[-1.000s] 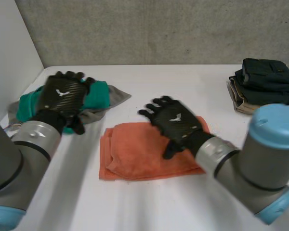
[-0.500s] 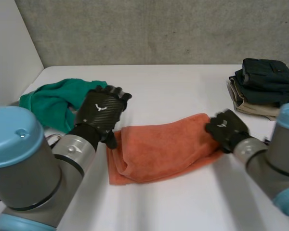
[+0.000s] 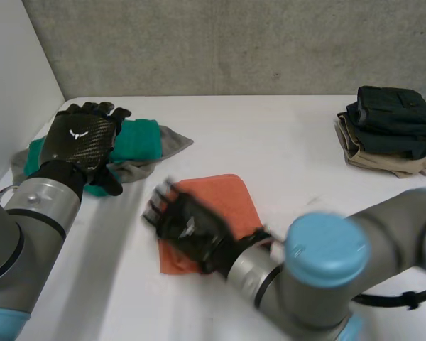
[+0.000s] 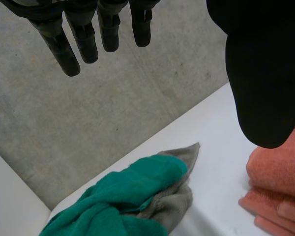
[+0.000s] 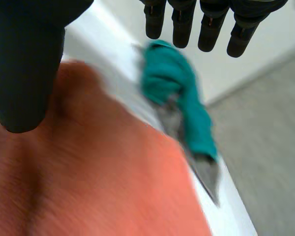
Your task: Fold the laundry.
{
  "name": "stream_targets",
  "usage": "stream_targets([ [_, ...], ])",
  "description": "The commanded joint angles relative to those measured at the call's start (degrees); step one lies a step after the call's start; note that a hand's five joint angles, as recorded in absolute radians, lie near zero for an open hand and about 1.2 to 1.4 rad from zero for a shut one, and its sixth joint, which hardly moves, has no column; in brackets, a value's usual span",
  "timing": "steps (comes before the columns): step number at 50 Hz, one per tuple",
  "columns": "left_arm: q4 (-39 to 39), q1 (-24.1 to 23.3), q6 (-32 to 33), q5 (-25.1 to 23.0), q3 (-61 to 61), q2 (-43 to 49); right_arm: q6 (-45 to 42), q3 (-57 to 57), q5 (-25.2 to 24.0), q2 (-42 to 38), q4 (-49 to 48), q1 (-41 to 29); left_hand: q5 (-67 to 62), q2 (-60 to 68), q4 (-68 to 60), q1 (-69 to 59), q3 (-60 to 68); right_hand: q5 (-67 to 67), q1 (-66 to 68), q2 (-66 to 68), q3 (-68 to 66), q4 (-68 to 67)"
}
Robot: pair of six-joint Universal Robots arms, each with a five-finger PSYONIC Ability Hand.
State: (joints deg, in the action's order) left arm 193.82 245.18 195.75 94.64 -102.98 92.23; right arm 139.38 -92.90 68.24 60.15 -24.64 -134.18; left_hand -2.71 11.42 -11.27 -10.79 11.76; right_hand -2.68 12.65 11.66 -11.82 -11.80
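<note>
A folded orange towel [image 3: 232, 196] lies at the middle of the white table [image 3: 291, 142]. My right hand [image 3: 188, 224] hovers over its left part, open with fingers straight; in the right wrist view the fingers [image 5: 206, 24] and thumb [image 5: 24, 64] stand apart above the orange towel [image 5: 88, 191]. At the far left, a green cloth [image 3: 140, 138] is bunched on a grey cloth [image 3: 172, 139]. My left hand [image 3: 82, 138] is open above this pile, holding nothing. In the left wrist view its fingers [image 4: 83, 37] hang over the green cloth [image 4: 123, 196].
A stack of folded dark and tan clothes [image 3: 390, 124] sits at the table's far right. A grey wall runs behind the table and a white wall stands along its left side. Bare table lies between the towel and the stack.
The towel was stretched wide half a second ago and is now a smaller fold. My right hand swung from its right end to its left part. My left hand moved back over the green cloth.
</note>
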Motion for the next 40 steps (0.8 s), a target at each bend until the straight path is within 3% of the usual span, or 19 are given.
stream_targets([
  [1,0.42,-6.35,-3.52,0.02,6.89,7.41,31.89,-0.18,4.62,10.78,5.99,14.11,1.16,0.14,-0.29,-0.77,-0.21,2.68,-2.65,-1.66,1.82,1.80],
  [5,0.16,-12.16,-5.90,-0.07,12.79,13.91,40.08,1.93,4.80,11.22,14.34,18.69,1.16,0.14,-0.29,-0.77,-0.21,2.68,-2.65,-1.66,1.82,1.80],
  [13,-3.43,-18.15,-7.58,2.11,23.52,28.77,40.00,7.20,4.98,6.22,22.88,20.98,1.15,0.14,-0.29,-0.77,-0.20,2.68,-2.65,-1.66,1.82,1.80],
  [21,-9.42,-17.89,-7.14,13.20,23.10,33.10,39.47,12.03,2.96,-0.73,26.04,19.67,1.83,-0.53,0.38,-0.10,-0.88,2.68,-2.65,-1.66,1.82,1.80],
  [33,-9.34,-14.82,-0.55,14.26,15.36,31.17,34.21,16.87,2.77,-10.31,26.75,11.67,1.83,-0.53,0.38,-0.10,-0.88,2.68,-2.65,-1.66,1.82,1.80],
  [40,-9.07,-15.08,1.82,14.17,14.83,28.98,27.53,18.54,10.15,-11.02,27.01,11.31,1.83,-0.53,0.38,-0.10,-0.88,2.68,-2.65,-1.66,1.82,1.80],
])
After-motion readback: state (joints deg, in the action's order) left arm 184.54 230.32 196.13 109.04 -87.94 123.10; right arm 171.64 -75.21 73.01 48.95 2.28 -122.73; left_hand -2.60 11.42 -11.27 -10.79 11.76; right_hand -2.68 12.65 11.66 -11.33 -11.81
